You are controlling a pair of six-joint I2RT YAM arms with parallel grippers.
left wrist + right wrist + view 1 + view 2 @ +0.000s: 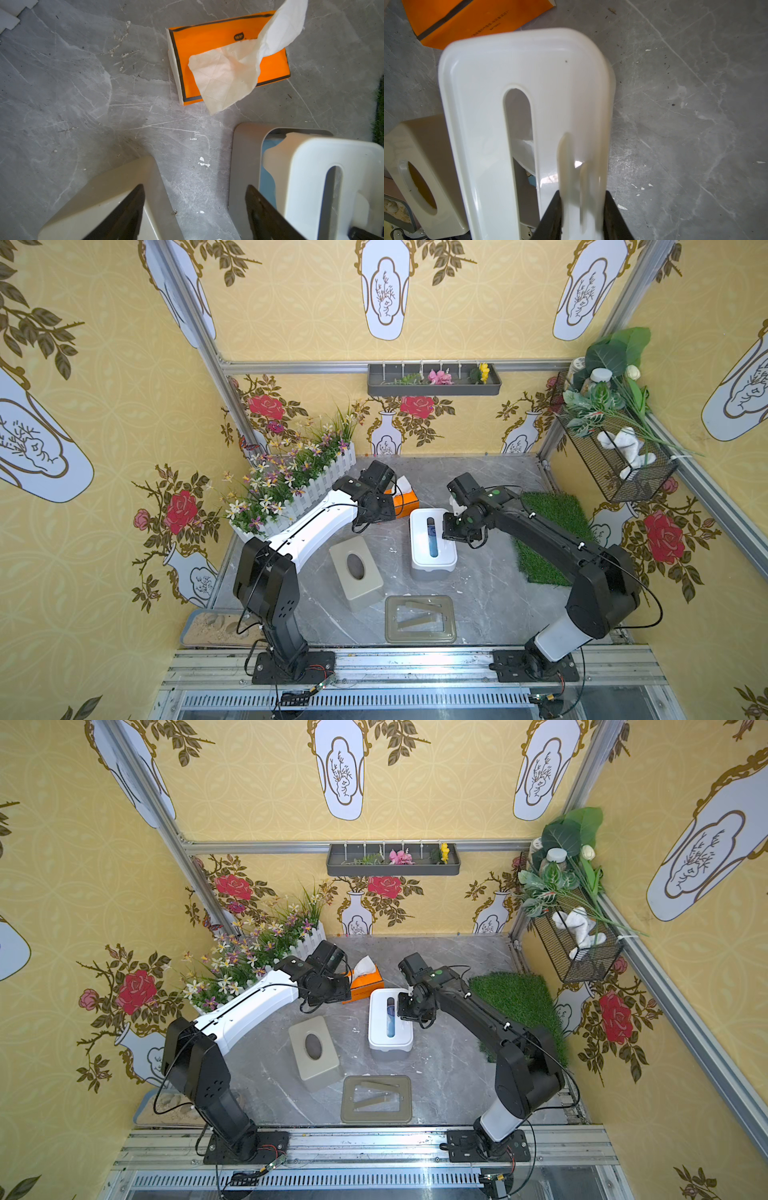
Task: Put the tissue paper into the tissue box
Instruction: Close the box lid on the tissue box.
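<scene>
The tissue paper is an orange pack (405, 502) (218, 41) on the grey table, with a white sheet (226, 76) pulled up out of its top. Beside it stands the white tissue box (432, 568). Its slotted lid (529, 68) (311, 158) is raised off the grey base (245, 158), and blue shows inside. My right gripper (582, 193) (455, 526) is shut on the lid's long edge. Open and holding nothing, my left gripper (195, 187) hangs over bare table between the white box and a beige box, short of the orange pack.
A beige box with an oval hole (356, 572) stands left of the white box. A flat beige frame (419, 619) lies near the front edge. A green grass mat (552, 531) covers the right side. A white flower fence (307, 489) lines the back left.
</scene>
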